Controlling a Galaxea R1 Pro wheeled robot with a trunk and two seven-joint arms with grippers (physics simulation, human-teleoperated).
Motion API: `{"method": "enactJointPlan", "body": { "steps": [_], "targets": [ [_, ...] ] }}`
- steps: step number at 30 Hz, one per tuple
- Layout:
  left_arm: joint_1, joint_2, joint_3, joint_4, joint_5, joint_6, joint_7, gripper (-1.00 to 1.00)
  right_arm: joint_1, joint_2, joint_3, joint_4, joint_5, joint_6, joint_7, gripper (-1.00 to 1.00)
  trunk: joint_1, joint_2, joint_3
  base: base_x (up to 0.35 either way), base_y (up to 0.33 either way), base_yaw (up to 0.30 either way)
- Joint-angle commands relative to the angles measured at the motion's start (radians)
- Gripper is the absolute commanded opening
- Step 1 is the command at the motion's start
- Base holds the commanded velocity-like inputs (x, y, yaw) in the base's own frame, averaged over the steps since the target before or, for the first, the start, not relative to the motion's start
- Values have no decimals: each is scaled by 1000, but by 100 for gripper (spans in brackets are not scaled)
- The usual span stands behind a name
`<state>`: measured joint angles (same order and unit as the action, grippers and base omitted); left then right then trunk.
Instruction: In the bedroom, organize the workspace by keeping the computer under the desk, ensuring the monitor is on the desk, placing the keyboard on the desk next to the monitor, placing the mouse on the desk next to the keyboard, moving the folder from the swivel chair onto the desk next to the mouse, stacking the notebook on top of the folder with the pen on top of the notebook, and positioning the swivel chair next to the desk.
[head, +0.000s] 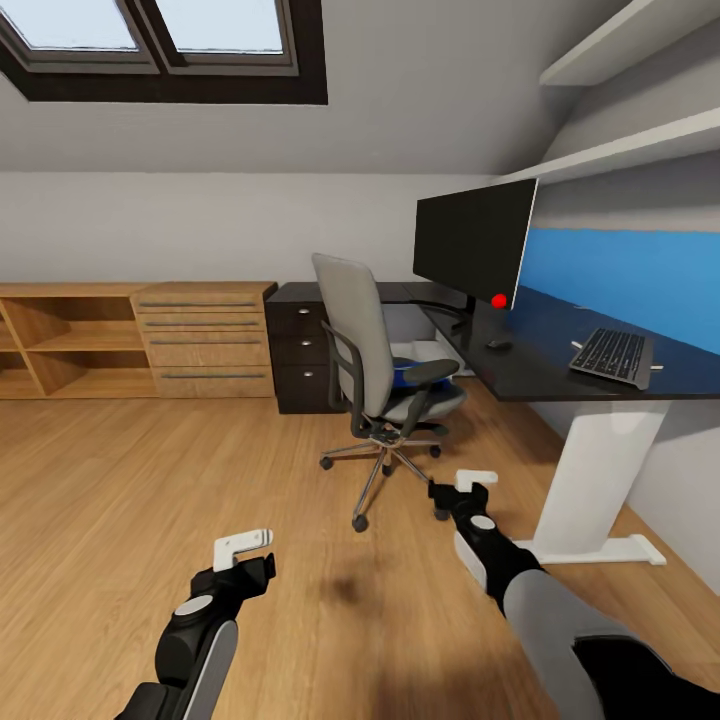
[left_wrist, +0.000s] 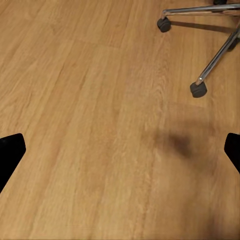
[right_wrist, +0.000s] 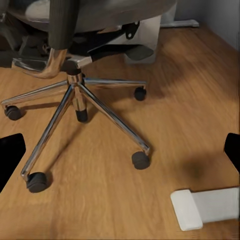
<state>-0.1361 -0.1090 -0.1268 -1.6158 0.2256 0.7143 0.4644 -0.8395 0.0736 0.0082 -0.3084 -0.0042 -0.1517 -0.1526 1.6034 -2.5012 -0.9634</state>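
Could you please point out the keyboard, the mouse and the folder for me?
keyboard (head: 611, 354), head view, middle of its keys.
mouse (head: 498, 344), head view, its top.
folder (head: 402, 376), head view, blue edge showing on the chair seat.

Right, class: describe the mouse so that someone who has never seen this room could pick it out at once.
Find the long black desk along the blue-panelled wall. On its top, between the monitor and the keyboard, lies the mouse. It is a small dark rounded lump, far smaller than either neighbour, and lies flat, unlike the upright screen.
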Motion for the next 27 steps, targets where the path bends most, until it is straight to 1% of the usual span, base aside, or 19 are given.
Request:
{"method": "enactJointPlan", "body": {
  "steps": [1,2,3,5,6,10,14,18,22,26,27],
  "targets": [
    [-1,0,-2,-1,11,2,10,100,-18,-4,0,37,-3,-30,-4,100,0,0,-1,0,0,0],
    [0,0,-3,-1,11,1,10,100,-36,-9,-1,72,-5,-59,-4,100,0,0,-1,0,0,0],
    [0,0,-3,-1,11,1,10,100,-41,-11,-1,81,-6,-67,-4,100,0,0,-1,0,0,0],
    [0,0,-3,-1,11,1,10,100,-45,-12,-2,88,-6,-75,-4,100,0,0,-1,0,0,0],
    [0,0,-3,-1,11,1,10,100,-47,-14,-2,92,-6,-96,-4,100,0,0,-1,108,0,0],
    [-1,0,-4,-1,11,2,9,100,-48,-14,-2,96,-6,-138,-6,100,0,0,-1,186,0,0],
    [-1,0,-4,-1,11,3,10,100,-48,-14,-2,97,-7,-155,-6,100,0,0,-1,166,0,0],
    [-1,-1,-4,-1,11,5,10,100,-49,-16,-4,97,-18,-169,-7,100,0,0,-1,56,0,0],
    [-1,0,-6,-1,11,6,10,100,-49,-21,-15,97,-53,-191,-7,100,0,0,-1,20,0,0],
    [0,0,-6,0,11,6,10,100,-49,-32,-21,97,-92,-209,-7,100,0,0,-1,14,0,0],
    [0,0,-6,0,11,6,10,100,-49,-39,-22,97,-112,-215,-7,100,0,0,-1,60,0,0]
  ]
}}
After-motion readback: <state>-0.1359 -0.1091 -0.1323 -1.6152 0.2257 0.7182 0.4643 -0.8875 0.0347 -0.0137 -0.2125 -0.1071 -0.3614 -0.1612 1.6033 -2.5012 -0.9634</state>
